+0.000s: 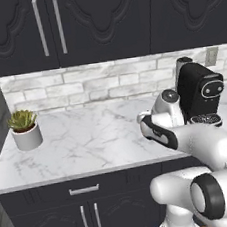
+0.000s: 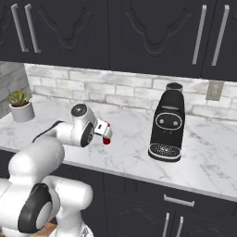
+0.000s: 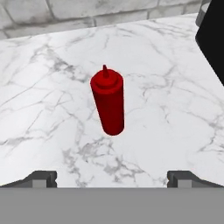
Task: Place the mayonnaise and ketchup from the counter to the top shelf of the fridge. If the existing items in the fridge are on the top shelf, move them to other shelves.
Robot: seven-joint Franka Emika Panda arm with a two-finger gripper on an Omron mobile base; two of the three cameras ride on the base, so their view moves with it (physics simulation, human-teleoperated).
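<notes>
Gripper (image 3: 112, 178) first: from the hand's own camera its two dark fingertips stand far apart at the bottom edge, wide open with nothing between them. Straight ahead of that gap, a little way off on the marbled counter (image 3: 43, 109), stands the ketchup (image 3: 108, 103), a red bottle upright on its base with its pointed cap on top. Its long axis runs vertically, so I judge the fingers would need to come in level on either side of its body; the bottle sits roughly centred between them already, so the approach looks like a forward and downward reach with little sideways correction. From the right base camera the bottle (image 2: 106, 134) peeks out just past the robot's wrist. Further back on the counter stand one black coffee machine (image 2: 167, 125) and one potted plant (image 1: 24, 129). Counting: one ketchup bottle, one arm, one gripper.
</notes>
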